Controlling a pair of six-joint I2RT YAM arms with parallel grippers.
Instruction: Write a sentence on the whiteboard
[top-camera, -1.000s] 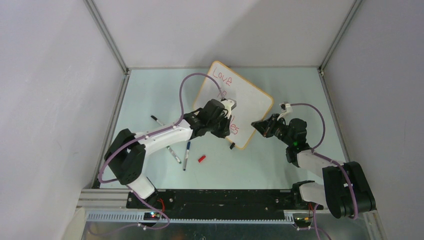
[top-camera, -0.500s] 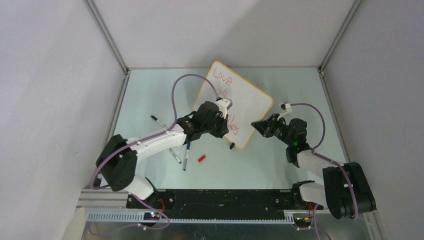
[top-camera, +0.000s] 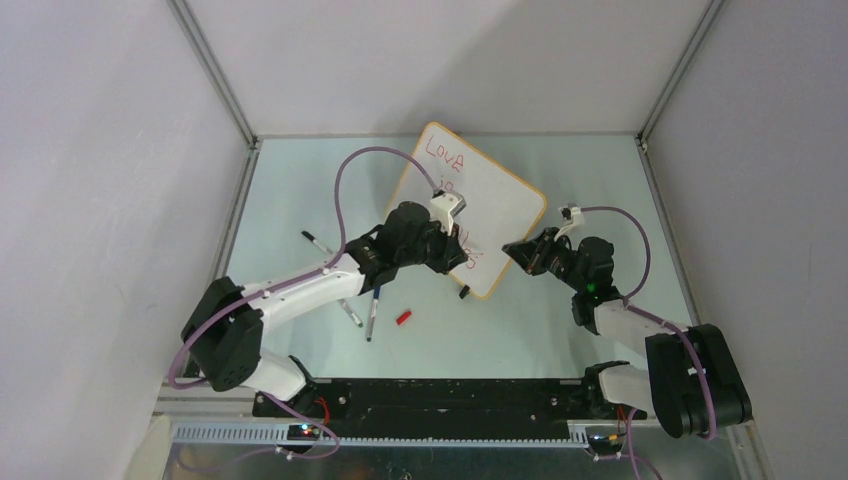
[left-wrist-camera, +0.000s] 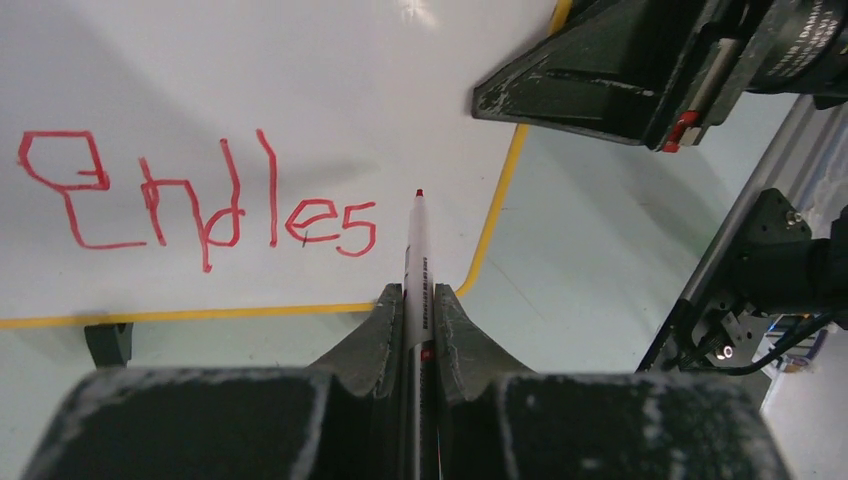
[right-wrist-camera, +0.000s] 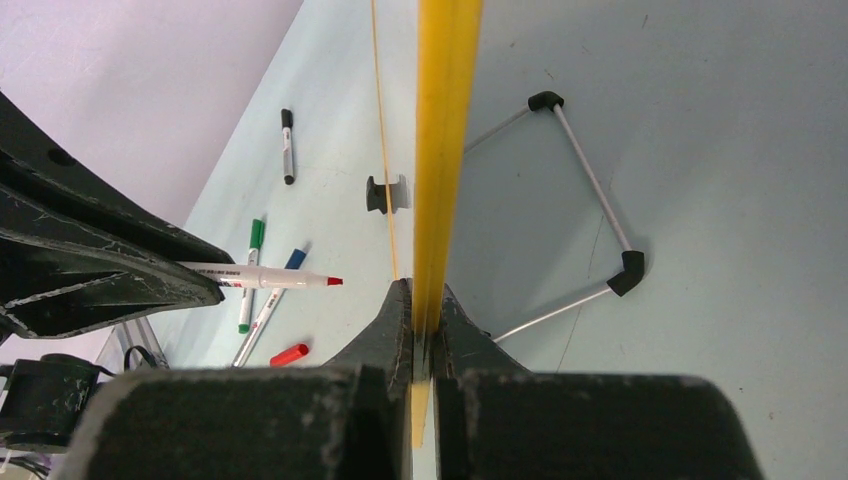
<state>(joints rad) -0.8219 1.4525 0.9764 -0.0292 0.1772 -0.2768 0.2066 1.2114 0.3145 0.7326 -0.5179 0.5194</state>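
Note:
The whiteboard stands tilted at the back middle, with an orange frame. On it in red are "Love", "is" and, in the left wrist view, "Endles". My left gripper is shut on a red marker. The marker's tip points at the board just right of the last letter. In the right wrist view the tip stands a little off the board. My right gripper is shut on the whiteboard's yellow edge; it also shows in the top view.
Loose on the table left of the board lie a black marker, a blue marker and a red cap. A black clip foot sits under the board's near corner. A wire stand lies behind the board.
My left arm's elbow has swung left and the gripper with the marker has shifted slightly up along the board. The right arm and the board have not moved.

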